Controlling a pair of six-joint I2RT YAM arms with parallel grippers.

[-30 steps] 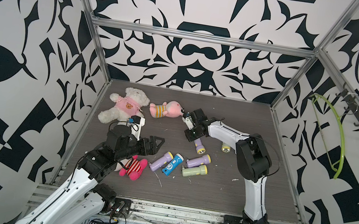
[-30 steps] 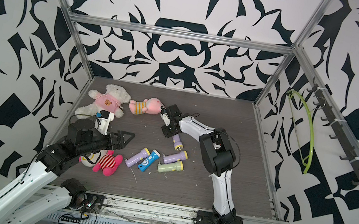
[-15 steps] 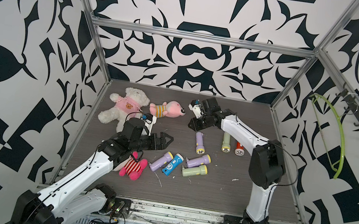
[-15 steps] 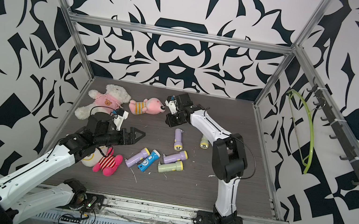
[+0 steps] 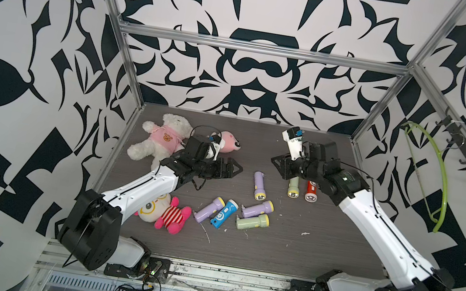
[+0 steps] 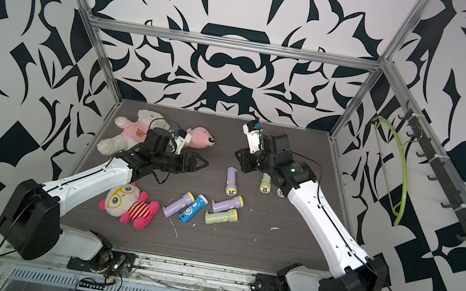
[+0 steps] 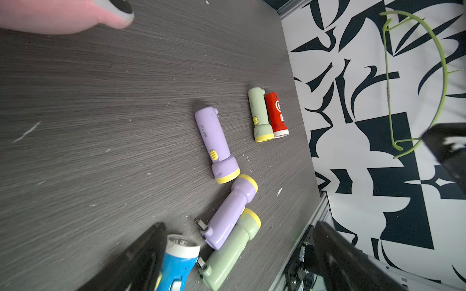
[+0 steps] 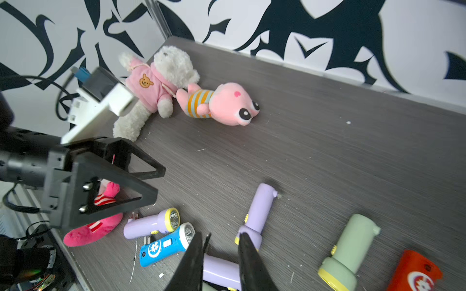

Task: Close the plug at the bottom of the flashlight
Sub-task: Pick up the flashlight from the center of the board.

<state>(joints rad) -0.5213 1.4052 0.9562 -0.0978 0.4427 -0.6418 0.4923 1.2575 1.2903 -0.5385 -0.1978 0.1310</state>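
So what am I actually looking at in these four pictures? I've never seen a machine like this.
Two white-and-black robot arms, the left arm and the right arm, are mounted at the front edge of a grey table. Each ends in a pair of black jaws for gripping. Two pictures come from a twin camera overhead and show nearly the same scene. The other two come from small cameras on each arm's wrist, looking out past its jaws. On the table lie seven small flashlights in purple, green, blue and red, plus three plush toys. Nothing is held: the left jaws stand wide open and the right ones only slightly apart, both empty.
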